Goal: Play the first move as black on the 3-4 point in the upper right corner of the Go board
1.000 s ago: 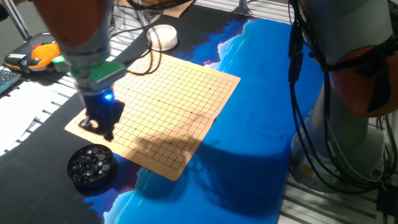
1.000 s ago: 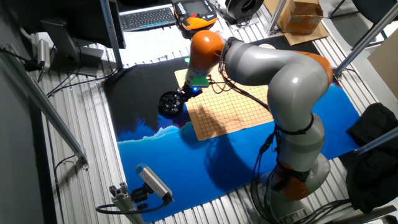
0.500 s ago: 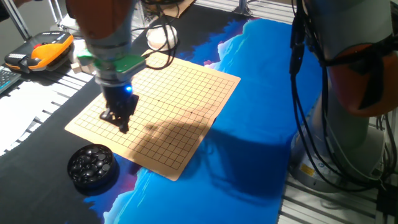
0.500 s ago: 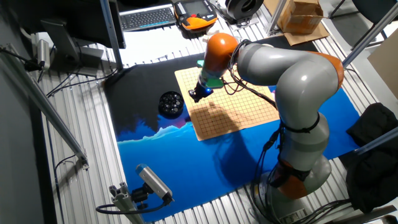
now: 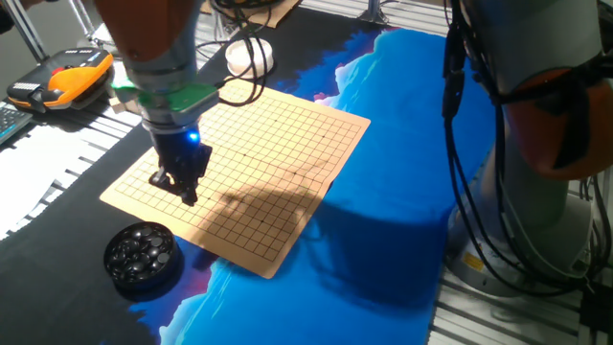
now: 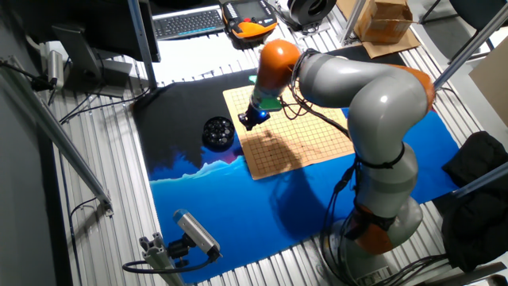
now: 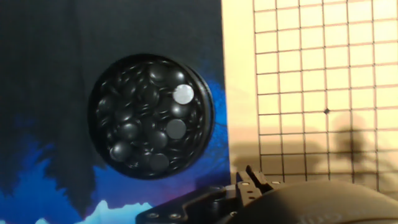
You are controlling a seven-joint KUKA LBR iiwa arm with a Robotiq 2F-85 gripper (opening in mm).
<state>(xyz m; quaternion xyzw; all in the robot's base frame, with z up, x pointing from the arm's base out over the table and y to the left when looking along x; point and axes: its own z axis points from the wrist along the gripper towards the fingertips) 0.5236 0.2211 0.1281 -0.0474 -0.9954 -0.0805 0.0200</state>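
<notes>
A: Where's the black stone?

B: Can't single it out. No stone shows on the Go board (image 5: 278, 153) in any view. It's most likely pinched in the gripper (image 5: 185, 188). The fingertips are too dark and small to resolve.

A: Jaws?

B: I can't tell whether they're parted or closed, or whether they hold anything. The hand view only shows the gripper body along the bottom edge, with no gap or stone visible.

A: Position?

B: The tip is well above the board, a few lines in from the edge on the bowl side. The bowl (image 5: 141, 255) sits off the near corner, on the black cloth.

A: How do we do this step well?

B: Assuming a stone is held, fix the corner first, then count lines: third from one edge, fourth from the other. The star point (image 7: 327, 111) in the hand view is a good reference, since 3-4 is one line off it. Come down vertically on the intersection and release low so the stone doesn't skid or roll. Don't drag it across the board.

A: Change versus earlier?

B: A second ago the tip was at the board corner next to the bowl. It has since moved inward over the grid. Over the last half second it's nearly static, with a slight drift back toward the edge. Board and bowl haven't moved.
</notes>
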